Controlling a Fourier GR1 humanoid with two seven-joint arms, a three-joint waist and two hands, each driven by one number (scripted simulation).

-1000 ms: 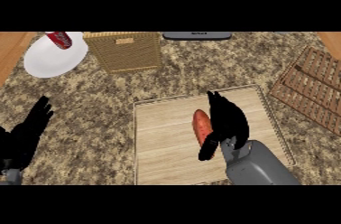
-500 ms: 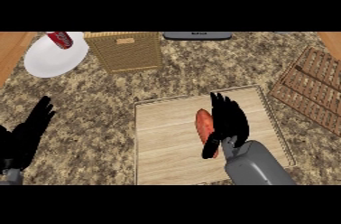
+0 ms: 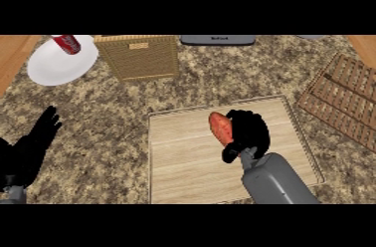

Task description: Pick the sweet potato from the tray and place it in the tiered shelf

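Observation:
The orange-red sweet potato (image 3: 220, 128) lies on the light wooden tray (image 3: 187, 164) in the middle of the counter. My right hand (image 3: 249, 134) sits against the potato's right side, with its fingers curled there and its thumb tucked in at the lower end. The hand hides the potato's right flank. The brown slatted tiered shelf (image 3: 343, 104) stands at the right edge, apart from the tray. My left hand (image 3: 31, 150) rests open at the lower left, fingers up, away from everything.
A white plate (image 3: 53, 70) with a red can (image 3: 66, 43) on it sits at the back left. Beside it stands a tan woven box (image 3: 140, 57). A dark grey appliance (image 3: 218, 40) is at the back centre. Speckled stone counter surrounds the tray.
My right hand's fingers went from straight to curled beside the sweet potato, and the thumb closed in toward its lower end. The potato has shifted toward the back and tilted left, and the left hand is still.

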